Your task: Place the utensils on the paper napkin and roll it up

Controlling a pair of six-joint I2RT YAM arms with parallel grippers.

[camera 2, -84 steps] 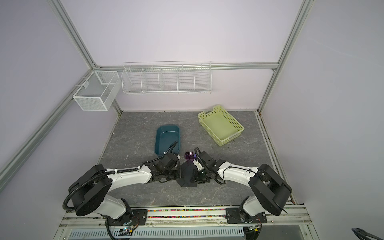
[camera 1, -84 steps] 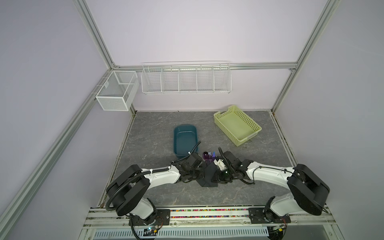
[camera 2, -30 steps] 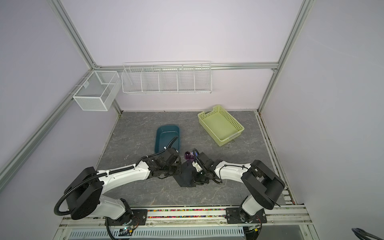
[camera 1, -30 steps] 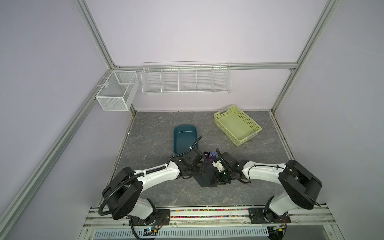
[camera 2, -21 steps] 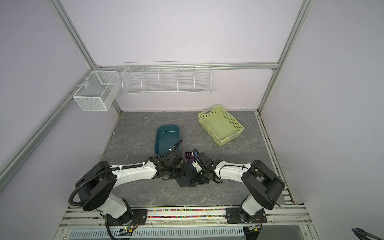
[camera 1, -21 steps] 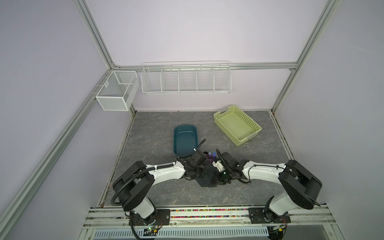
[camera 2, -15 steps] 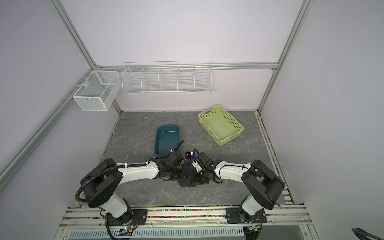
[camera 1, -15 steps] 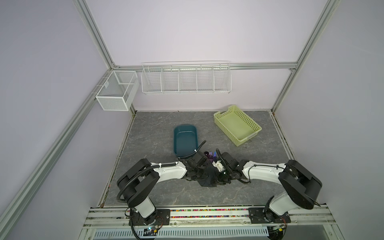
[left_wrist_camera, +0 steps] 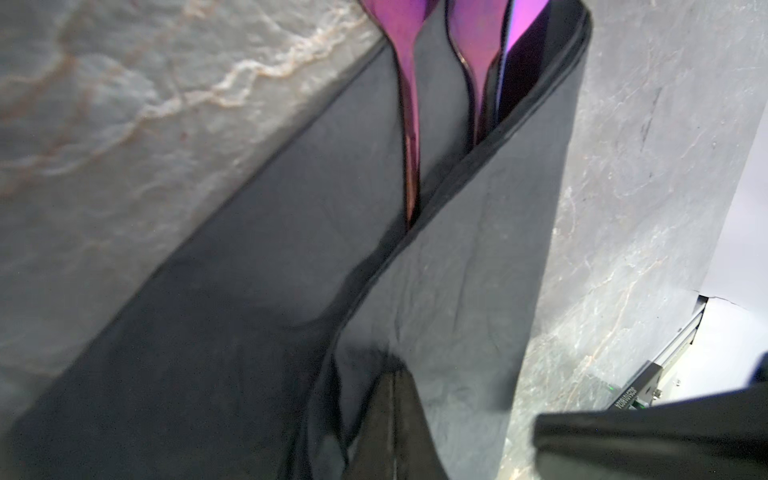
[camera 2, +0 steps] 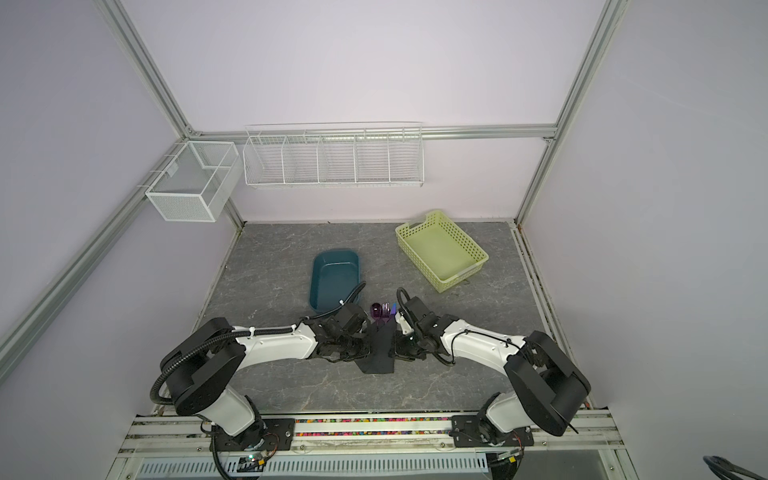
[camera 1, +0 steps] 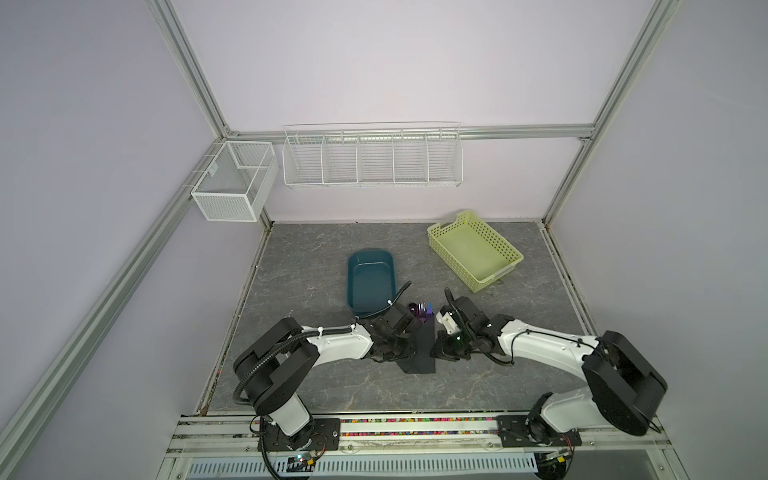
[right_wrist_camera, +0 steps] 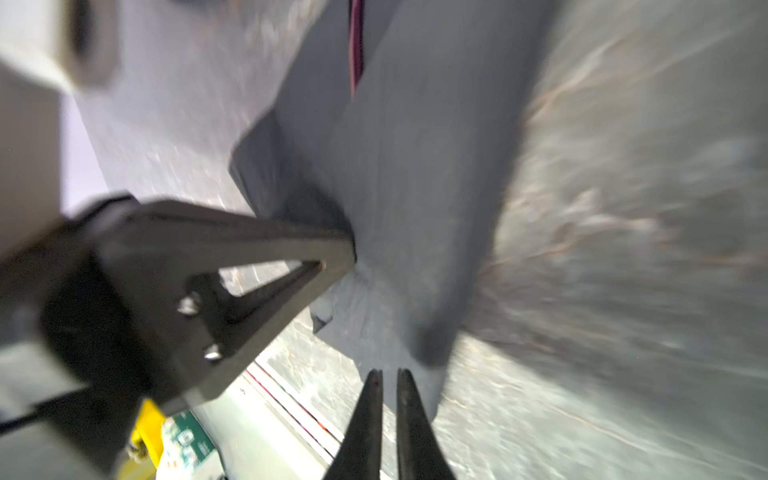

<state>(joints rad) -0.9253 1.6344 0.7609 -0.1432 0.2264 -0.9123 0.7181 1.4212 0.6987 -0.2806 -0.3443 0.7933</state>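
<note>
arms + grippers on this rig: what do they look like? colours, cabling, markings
The left arm and right arm have white link shells and bulky black joint housings. A black corrugated hose, zip-tied in white, runs along the left; a thin black cable along the right. The left gripper and right gripper are black with slim tapered fingers. No legible markings.

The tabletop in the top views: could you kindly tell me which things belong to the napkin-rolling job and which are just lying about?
Part of the job: paper napkin, partly folded over; utensils, purple heads sticking out of it.
Just lying about: teal tub; yellow-green perforated basket; white wire rack and white mesh box on the walls.
</note>
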